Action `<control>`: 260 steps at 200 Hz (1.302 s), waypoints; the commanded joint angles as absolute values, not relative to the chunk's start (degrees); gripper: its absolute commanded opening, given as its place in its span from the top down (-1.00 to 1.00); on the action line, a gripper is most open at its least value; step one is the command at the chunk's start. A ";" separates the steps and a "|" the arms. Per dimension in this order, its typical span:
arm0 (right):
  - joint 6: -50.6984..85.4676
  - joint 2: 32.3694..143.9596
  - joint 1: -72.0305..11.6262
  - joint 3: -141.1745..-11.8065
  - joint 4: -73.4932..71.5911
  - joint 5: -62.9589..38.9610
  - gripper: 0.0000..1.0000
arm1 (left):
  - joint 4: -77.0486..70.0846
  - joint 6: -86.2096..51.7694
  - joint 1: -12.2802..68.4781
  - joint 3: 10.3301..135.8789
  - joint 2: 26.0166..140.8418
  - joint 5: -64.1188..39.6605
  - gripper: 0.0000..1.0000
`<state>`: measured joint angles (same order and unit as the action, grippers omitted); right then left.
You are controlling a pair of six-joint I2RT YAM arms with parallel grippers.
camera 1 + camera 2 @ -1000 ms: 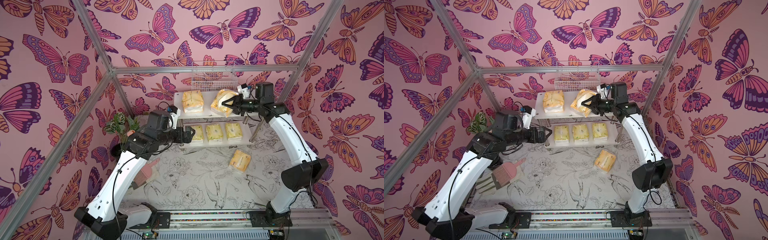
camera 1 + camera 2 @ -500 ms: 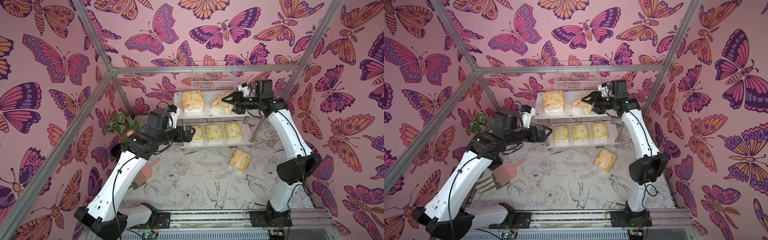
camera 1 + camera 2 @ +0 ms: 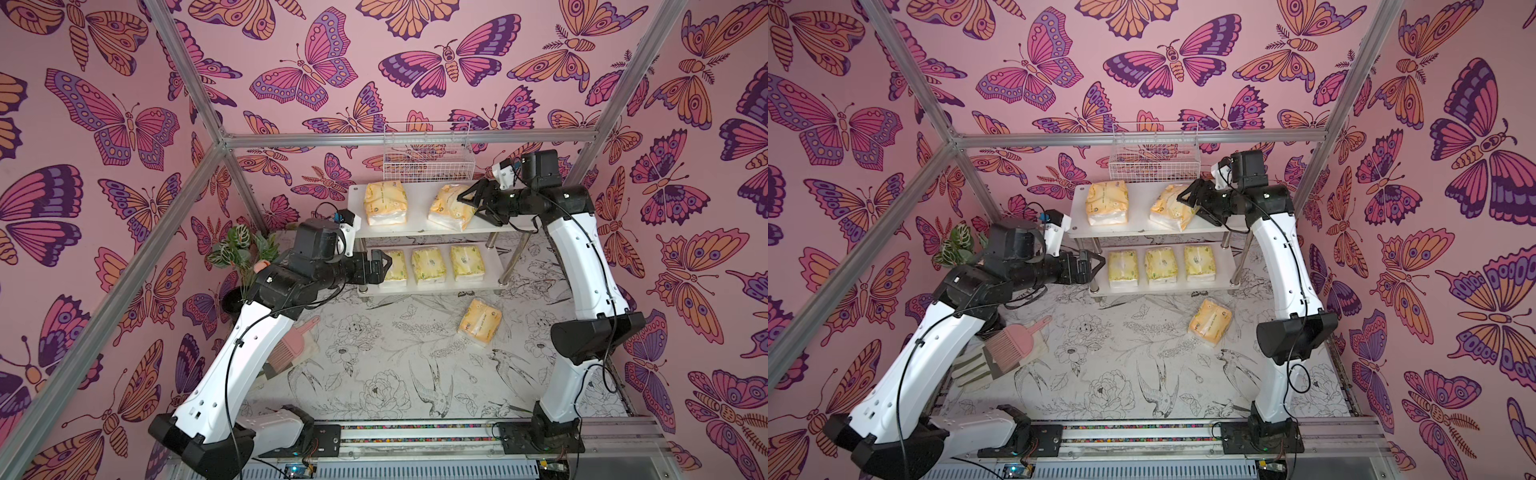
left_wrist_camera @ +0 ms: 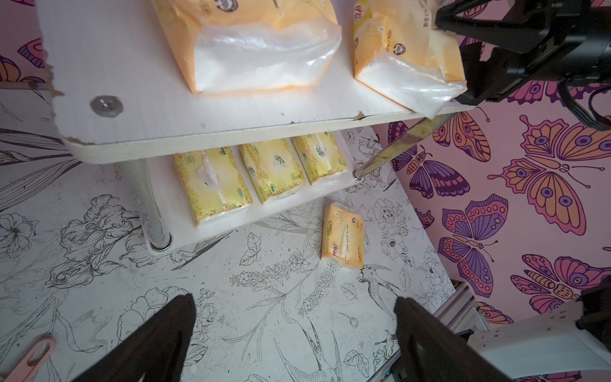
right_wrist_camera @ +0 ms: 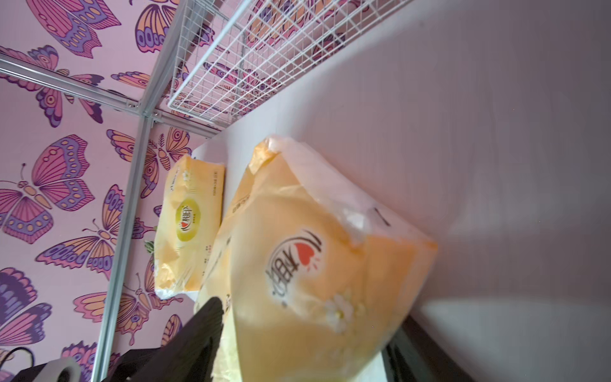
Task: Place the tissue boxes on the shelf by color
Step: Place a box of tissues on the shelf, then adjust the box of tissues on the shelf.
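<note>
The white two-tier shelf (image 3: 417, 220) stands at the back. Two orange-yellow tissue boxes lie on its top board, one at the left (image 3: 384, 202) and one at the right (image 3: 449, 206). My right gripper (image 3: 469, 206) is open, its fingers spread on either side of the right-hand box (image 5: 307, 251), which rests askew on the board. Three pale lemon-yellow boxes (image 3: 429, 267) lie in a row on the lower board. A third orange-yellow box (image 3: 479, 322) lies on the table in front. My left gripper (image 3: 384, 272) is open with nothing in it, by the lower board's left end.
A white wire basket (image 3: 428, 153) hangs on the back wall just above the shelf. A potted plant (image 3: 239, 249) stands at the back left. A pink brush and dustpan (image 3: 1013, 340) lie under the left arm. The arms' rail (image 3: 415, 432) runs along the front edge.
The right gripper has set the orange-yellow box down on the top board and opened its jaws. The left arm has not moved.
</note>
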<state>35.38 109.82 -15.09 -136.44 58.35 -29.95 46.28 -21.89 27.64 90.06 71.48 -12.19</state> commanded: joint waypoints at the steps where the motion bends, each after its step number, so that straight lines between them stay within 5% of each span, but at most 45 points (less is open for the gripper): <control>1: 31.62 110.57 -14.85 -137.32 64.41 -23.70 -0.54 | 45.02 -22.15 27.15 89.03 71.28 -12.90 -0.99; 95: 35.23 106.37 -14.85 -133.03 58.81 -29.04 -0.55 | 44.19 -22.58 27.16 88.29 71.98 -13.71 -1.00; 260: 52.14 118.71 -16.60 -137.59 38.51 -40.43 -0.49 | 42.54 -24.22 27.11 85.00 70.93 -13.46 -0.99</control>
<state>49.25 116.11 -15.84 -135.68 40.47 -38.06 43.75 -23.57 27.64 86.37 71.70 -12.86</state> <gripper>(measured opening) 0.745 0.998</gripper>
